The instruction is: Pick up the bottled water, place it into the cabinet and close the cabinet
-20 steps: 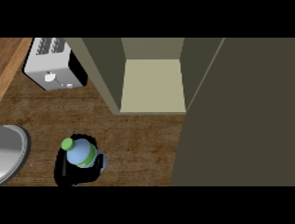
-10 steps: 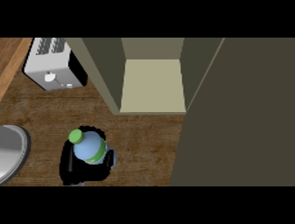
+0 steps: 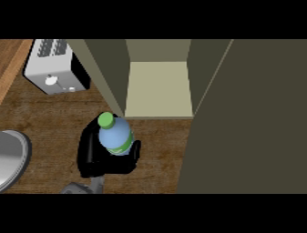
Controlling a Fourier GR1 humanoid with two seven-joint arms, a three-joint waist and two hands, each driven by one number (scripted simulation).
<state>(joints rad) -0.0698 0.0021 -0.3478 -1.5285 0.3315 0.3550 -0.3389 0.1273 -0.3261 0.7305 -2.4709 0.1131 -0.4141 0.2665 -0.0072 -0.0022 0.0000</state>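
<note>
Cabinet (image 3: 157, 88) open, door (image 3: 263, 118) swung out at its right. Toaster (image 3: 53, 67) left of cabinet. Left hand (image 3: 96, 157) curled around bottled water (image 3: 115, 135), just below cabinet front. Bottle looks light, smooth, maybe slippery; best held at middle, under green cap (image 3: 106, 119).

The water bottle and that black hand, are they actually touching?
Touching. In the head view the black hand curls round the bottled water, its fingers wrapping both sides of the bottle's lower body with no gap showing.
</note>
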